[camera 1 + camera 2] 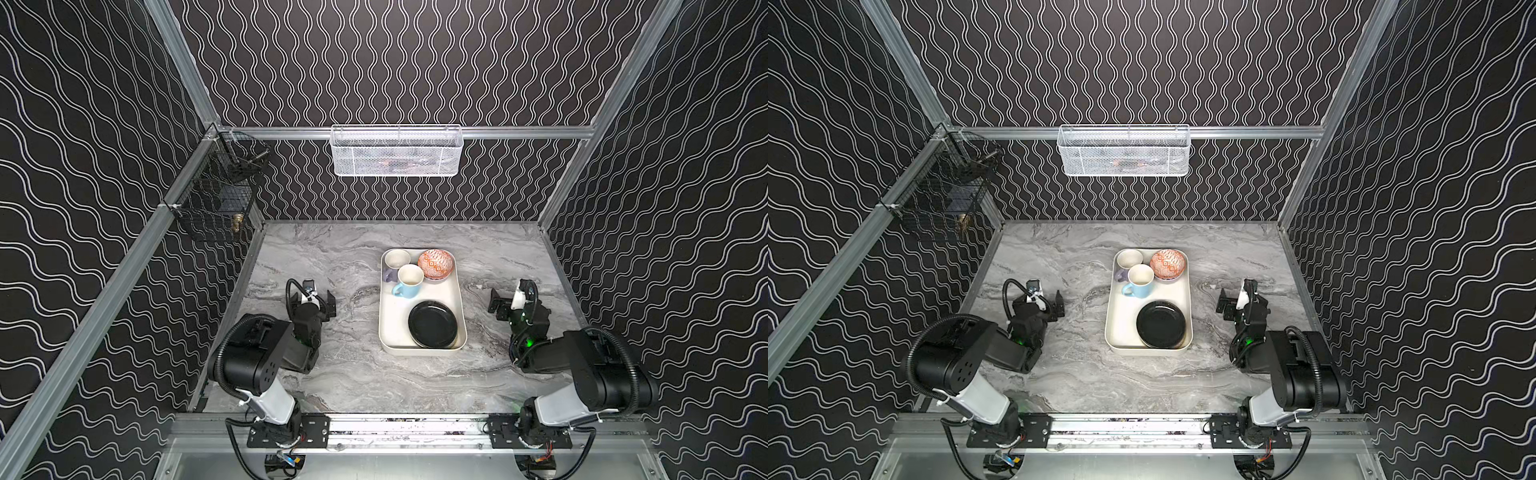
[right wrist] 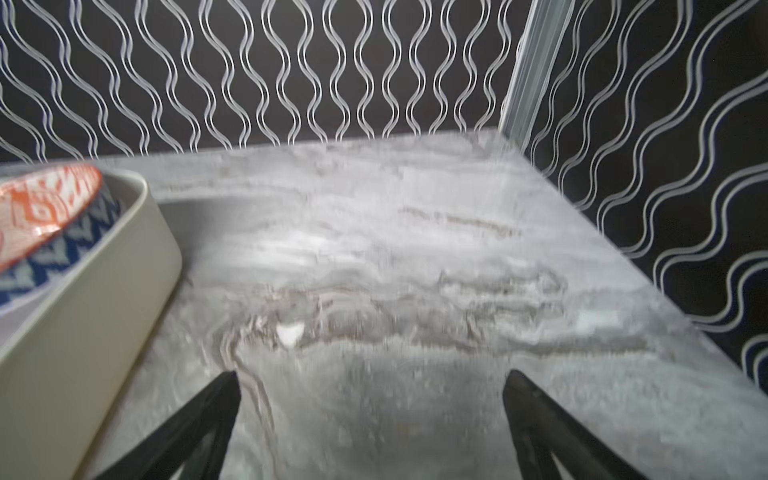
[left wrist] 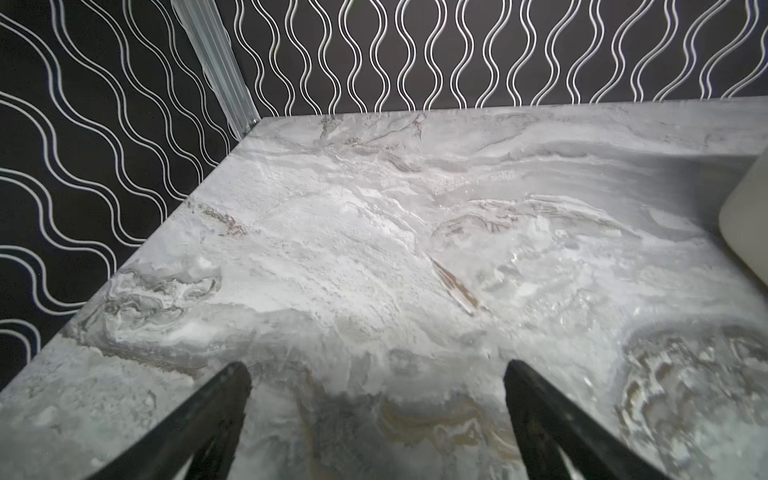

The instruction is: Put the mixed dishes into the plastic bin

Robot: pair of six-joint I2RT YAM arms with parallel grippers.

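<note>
Out on the marble surface (image 1: 332,374), a touch right of centre: the plastic bin (image 1: 395,320), long side running near to far. Dishes inside. Far-left corner of it, the lilac mug (image 1: 397,261), upright. Just nearer and pressed up against that, the light-blue mug (image 1: 409,279), upright too, handle out to the left. Far-right corner, the orange-patterned bowl (image 1: 435,264), right beside the blue mug in both top views. Near-right end, the black plate (image 1: 432,325), lying flat, hard against the near and right walls. Looks like more stacked under it, but cannot tell for sure. Bare bin floor along the near-left.

Over to the left pincer (image 3: 376,365): spread fully wide, gripping nothing, low over bare surface left of the bin and clear of it, with just a sliver of bin wall at the edge of the left wrist view.

Same story for the right pincer (image 2: 372,373): wide open, empty, low over bare surface right of the bin, near it but not touching. Close by in the right wrist view, the bin's far-right corner, the bowl peeking above the rim, a blue zigzag band beneath the orange. Same bowl's outside, or another bowl below? Cannot tell.

Up on the far wall, a white mesh basket (image 1: 397,156). On the left wall, a black wire basket (image 1: 216,195).
</note>
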